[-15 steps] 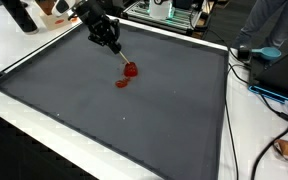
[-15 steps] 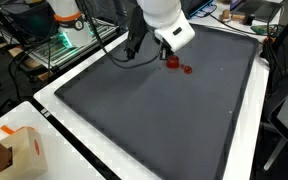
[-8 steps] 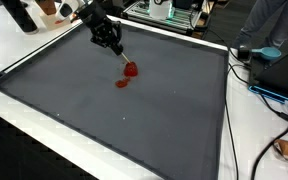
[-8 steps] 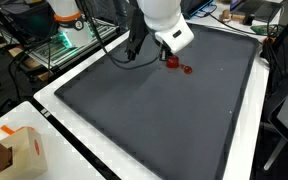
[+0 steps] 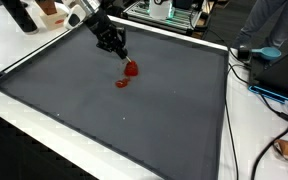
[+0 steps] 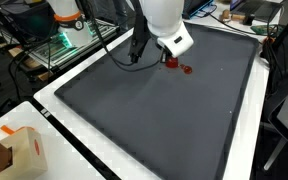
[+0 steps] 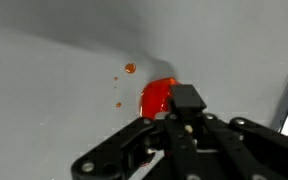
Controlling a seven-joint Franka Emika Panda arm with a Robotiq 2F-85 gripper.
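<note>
The gripper (image 7: 187, 98) is shown at the larger red piece (image 7: 156, 97), which lies on the dark mat (image 5: 154, 120) near a smaller red piece (image 5: 122, 83). Whether the fingertips are clamped on it cannot be told. The tips are best centred over the piece and pressed only lightly, so that it is not smeared or pushed aside.

The arm (image 6: 162, 14) is cased in smooth, rounded white shells, with a boxy white block (image 6: 181, 40) just above the tool (image 5: 122, 53). The tool is matt black, built of angular linkage bars, with a squared pad at the tip in the wrist view. A thin black cable (image 6: 134, 45) loops beside the tool.
</note>
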